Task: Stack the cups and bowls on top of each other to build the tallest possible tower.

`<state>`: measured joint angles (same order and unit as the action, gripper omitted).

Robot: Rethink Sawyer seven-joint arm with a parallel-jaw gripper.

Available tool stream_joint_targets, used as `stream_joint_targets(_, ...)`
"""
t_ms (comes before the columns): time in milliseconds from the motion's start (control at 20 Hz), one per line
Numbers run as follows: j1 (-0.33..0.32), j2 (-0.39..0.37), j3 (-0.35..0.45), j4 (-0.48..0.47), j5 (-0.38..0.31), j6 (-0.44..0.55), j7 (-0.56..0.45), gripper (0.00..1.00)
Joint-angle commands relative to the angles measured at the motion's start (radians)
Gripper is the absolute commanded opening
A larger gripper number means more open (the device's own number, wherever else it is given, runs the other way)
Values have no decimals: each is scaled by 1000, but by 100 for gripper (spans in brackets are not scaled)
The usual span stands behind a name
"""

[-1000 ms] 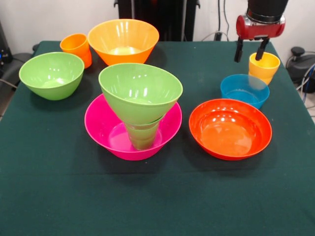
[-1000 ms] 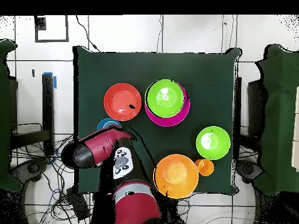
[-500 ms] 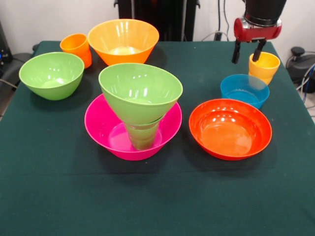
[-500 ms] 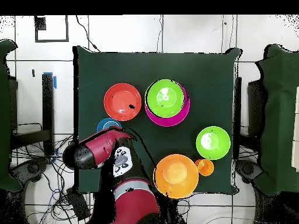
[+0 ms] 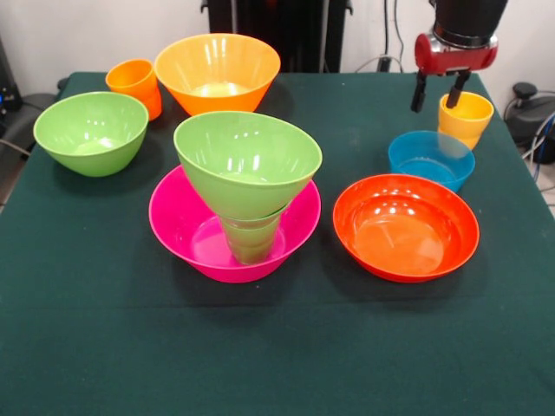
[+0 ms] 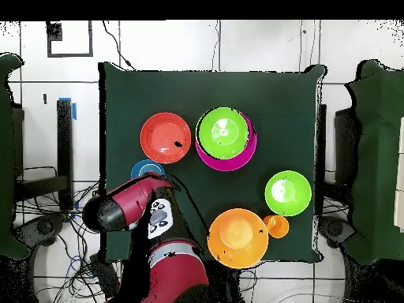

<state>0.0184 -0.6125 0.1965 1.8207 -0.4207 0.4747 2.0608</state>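
The tower stands at the table's middle: a big pink bowl (image 5: 186, 227) holds a green cup (image 5: 251, 239), and a light green bowl (image 5: 247, 160) rests tilted on top of it. From overhead that green bowl (image 6: 223, 132) covers most of the pink bowl (image 6: 239, 162). A yellow cup (image 5: 466, 118) stands upright at the back right. My gripper (image 5: 437, 92) hangs open just above and left of the cup's rim, holding nothing. The arm (image 6: 126, 209) hides the yellow cup in the overhead view.
A translucent blue bowl (image 5: 431, 158) sits just in front of the yellow cup, with a red-orange bowl (image 5: 405, 225) nearer still. At the back left stand an orange bowl (image 5: 217, 69), an orange cup (image 5: 134, 84) and another light green bowl (image 5: 91, 130).
The gripper has lowered slightly and drifted a little sideways over the yellow cup, still open. The cups and bowls have not moved.
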Motion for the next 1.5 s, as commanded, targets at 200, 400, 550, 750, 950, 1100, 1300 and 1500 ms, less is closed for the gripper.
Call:
stream_joint_targets(200, 49, 35, 28, -27, -64, -33, 10, 100)
stream_joint_targets(400, 52, 30, 27, -22, -59, -35, 11, 100)
stream_joint_targets(550, 46, 48, 27, -31, -65, -44, 2, 100)
stream_joint_targets(750, 42, 75, 24, -40, -74, -69, 2, 100)
stream_joint_targets(950, 37, 92, 24, -45, -77, -79, 1, 100)
stream_joint_targets(1100, 36, 112, 25, -61, -78, -81, -4, 100)
stream_joint_targets(1300, 37, 137, 19, -75, -84, -96, -5, 100)
stream_joint_targets(1500, 46, 138, 8, -73, -95, -107, 3, 100)
